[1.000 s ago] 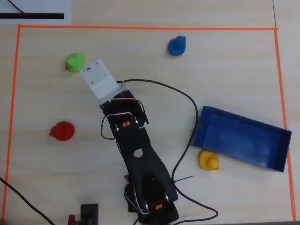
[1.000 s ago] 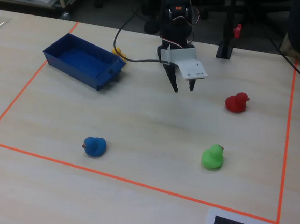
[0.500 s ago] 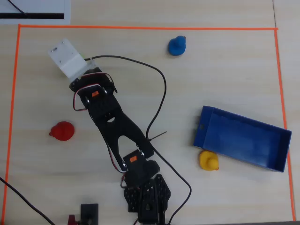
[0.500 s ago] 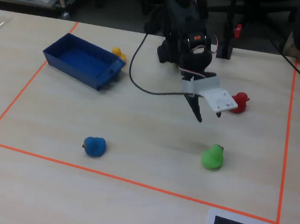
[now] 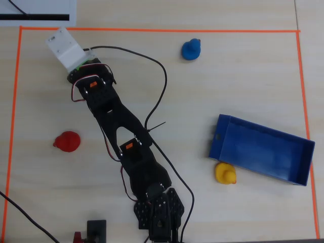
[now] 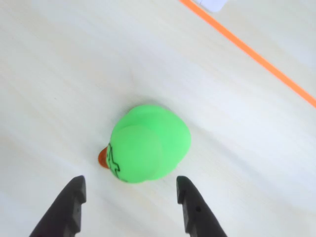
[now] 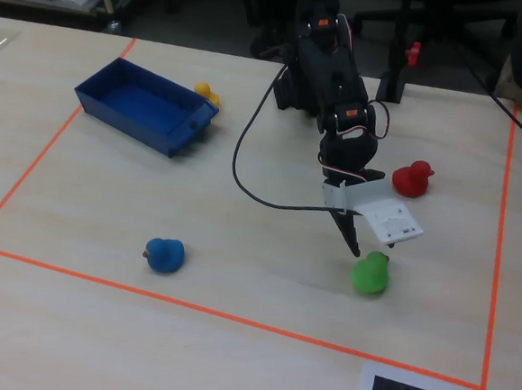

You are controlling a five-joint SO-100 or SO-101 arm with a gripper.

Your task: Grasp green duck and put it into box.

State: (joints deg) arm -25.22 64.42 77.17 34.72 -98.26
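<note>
While the gripper (image 6: pixel 129 207) hangs partly open and empty, the green duck (image 6: pixel 148 144) sits just ahead between its fingertips, lined up for grasping.

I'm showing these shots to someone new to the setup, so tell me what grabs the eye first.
First, the black arm stretched diagonally across the orange-taped table, its open pincer just above the green duck, which sits in the middle of the wrist view, just ahead of the fingertips, not yet gripped. Next, the long blue box at the right of the overhead view, with a yellow duck beside it. A blue duck and a red duck sit apart.
</note>
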